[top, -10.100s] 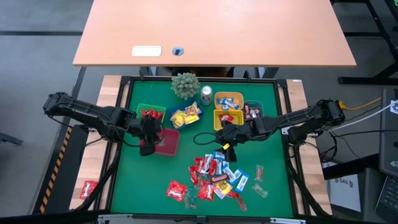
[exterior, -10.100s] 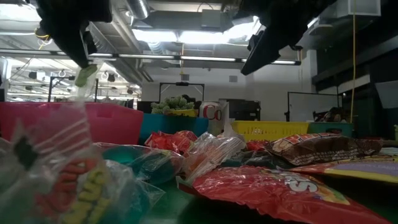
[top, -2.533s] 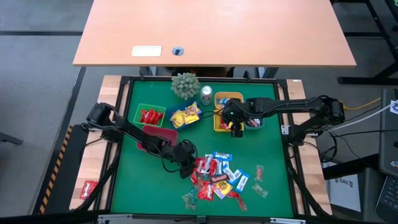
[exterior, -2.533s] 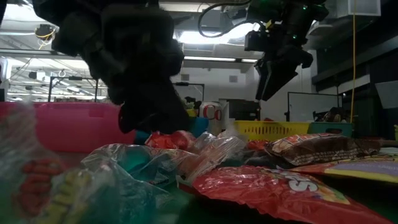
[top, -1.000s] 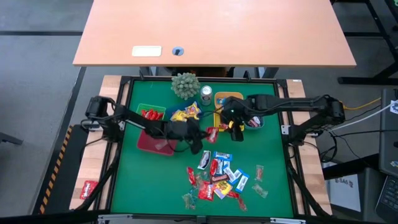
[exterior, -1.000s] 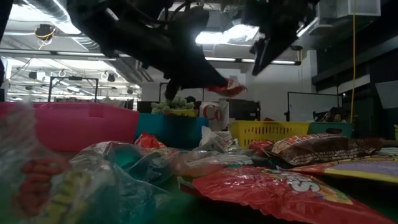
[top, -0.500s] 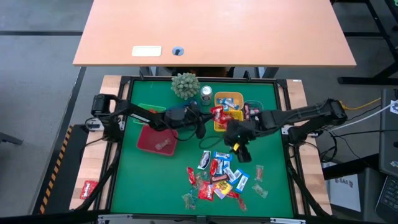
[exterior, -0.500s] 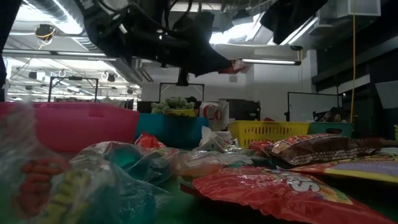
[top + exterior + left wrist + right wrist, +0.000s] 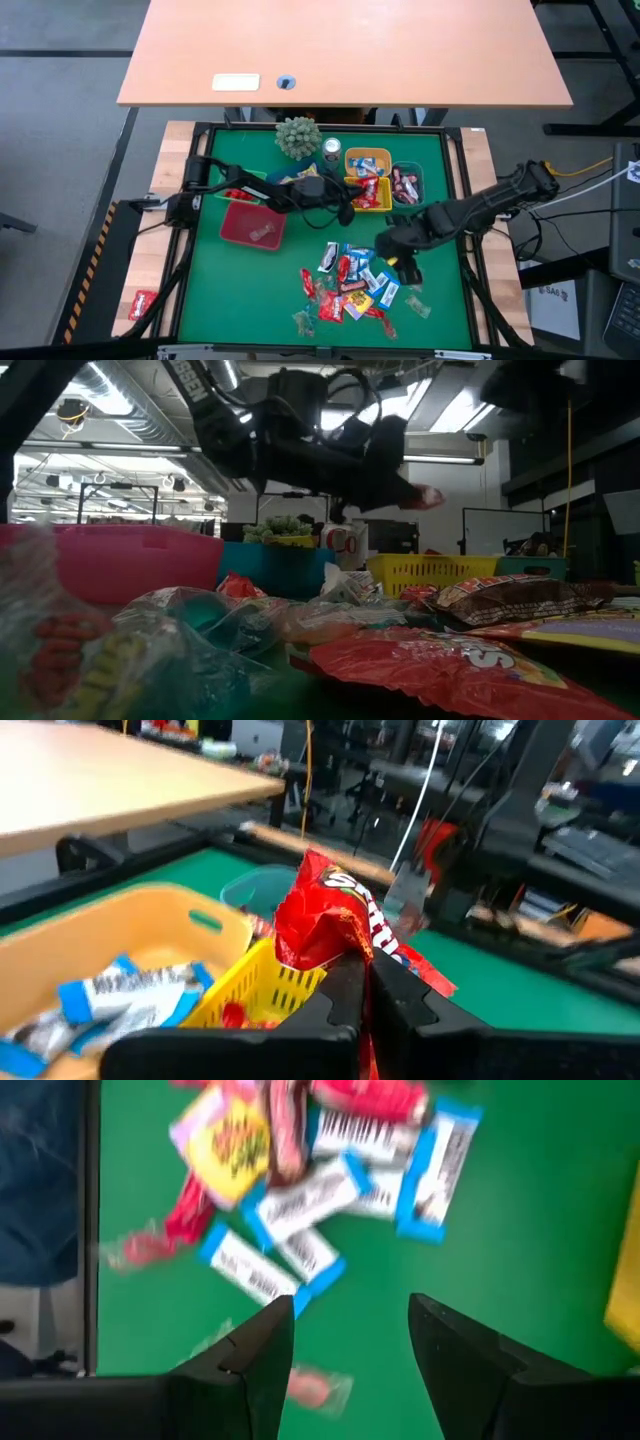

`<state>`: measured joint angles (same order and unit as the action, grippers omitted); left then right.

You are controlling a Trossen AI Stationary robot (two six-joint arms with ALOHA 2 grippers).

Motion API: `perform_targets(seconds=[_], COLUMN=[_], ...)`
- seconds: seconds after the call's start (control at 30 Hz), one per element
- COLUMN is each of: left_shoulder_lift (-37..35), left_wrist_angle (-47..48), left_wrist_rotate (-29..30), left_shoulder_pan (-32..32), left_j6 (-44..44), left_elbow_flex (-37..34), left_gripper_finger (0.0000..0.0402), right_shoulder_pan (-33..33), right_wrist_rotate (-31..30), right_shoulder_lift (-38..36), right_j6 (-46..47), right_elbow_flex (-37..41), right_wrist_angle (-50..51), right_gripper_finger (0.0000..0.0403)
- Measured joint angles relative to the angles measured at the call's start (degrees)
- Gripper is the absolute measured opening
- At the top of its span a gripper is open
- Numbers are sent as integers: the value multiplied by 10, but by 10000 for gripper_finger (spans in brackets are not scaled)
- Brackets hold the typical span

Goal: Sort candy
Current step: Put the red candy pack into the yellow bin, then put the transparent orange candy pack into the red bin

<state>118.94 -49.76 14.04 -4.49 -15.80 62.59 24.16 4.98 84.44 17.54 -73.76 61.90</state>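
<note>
L claw (image 9: 362,982) pinched tight on a shiny red wrapped candy (image 9: 325,918), held in the air over the small yellow slotted plastic bin (image 9: 368,192) at the back of the green-topped desk (image 9: 250,280). R claw (image 9: 350,1345) w/ fingers spread, holding nothing, above the loose pile of mixed wrapped candies (image 9: 352,282) near the desk's front.

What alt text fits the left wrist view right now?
The left gripper, shut on a red candy wrapper, holds it over the yellow bin. Blue-and-white candies lie in the orange bin beside it, on the green table.
</note>
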Motion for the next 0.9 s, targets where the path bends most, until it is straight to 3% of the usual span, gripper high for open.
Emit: perform_targets(seconds=[0.27,0.53,0.73,0.9], left_shoulder_lift=[8,4,-48,-122], left_wrist_angle=[22,30,45,145], left_wrist_rotate=[0,19,19,15], left_shoulder_pan=[-1,-6,1,18], left_j6=[12,150,160,154], left_elbow_flex=[1,1,1,2], left_gripper_finger=[47,112,123,124], right_shoulder_pan=[65,110,111,111], right_wrist_rotate=[-28,-48,-34,-34], right_shoulder_lift=[0,0,0,0], right_j6=[68,66,66,38], right_elbow_flex=[38,71,98,101], right_wrist_angle=[16,15,23,27], right_gripper_finger=[198,198,198,198])
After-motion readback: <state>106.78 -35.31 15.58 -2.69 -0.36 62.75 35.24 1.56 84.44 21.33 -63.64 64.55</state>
